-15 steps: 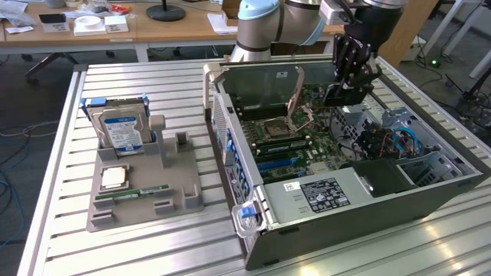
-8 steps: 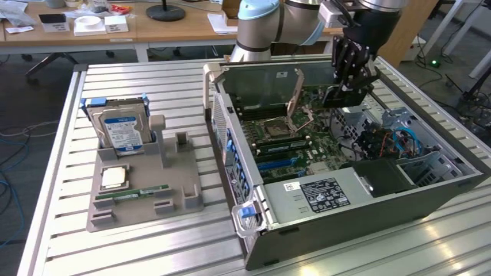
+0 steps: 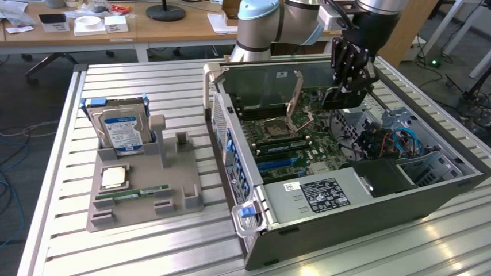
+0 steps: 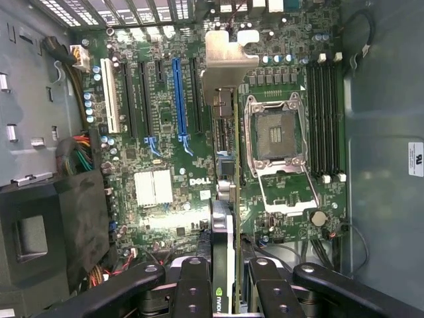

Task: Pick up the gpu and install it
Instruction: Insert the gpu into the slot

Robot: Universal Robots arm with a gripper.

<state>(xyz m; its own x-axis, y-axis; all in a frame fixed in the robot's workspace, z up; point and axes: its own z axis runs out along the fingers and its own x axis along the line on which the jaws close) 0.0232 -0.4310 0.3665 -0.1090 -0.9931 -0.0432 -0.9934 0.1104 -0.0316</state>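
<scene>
Gripper: the black gripper (image 4: 228, 281) is clenched on the graphics card (image 4: 224, 232), with fingers (image 4: 193, 285) pressing on both of its faces.
Graphics card: seen edge-on from the wrist, thin and green-backed. It hangs inside the open computer case (image 3: 368, 213) over the motherboard (image 4: 159, 152); whether it touches the board cannot be told.
Bracket: the card's silver end plate (image 4: 228, 59) points toward the slotted wall of the case.
Slots: a blue slot (image 4: 179, 99) runs among black ones beside the card, with the open processor socket (image 4: 275, 136) on its other side.
Arm: in the exterior view the arm (image 3: 276, 23) reaches down from the far side, the gripper (image 3: 349, 86) low between the case walls.
Holder: on the exterior view's left, well apart from the case, a grey holder (image 3: 146, 198) carries an upright hard drive (image 3: 123, 129), a processor chip (image 3: 115, 177) and a narrow memory stick (image 3: 142, 192) lying flat.
Table: case and holder both stand on a ribbed metal table (image 3: 153, 80).
</scene>
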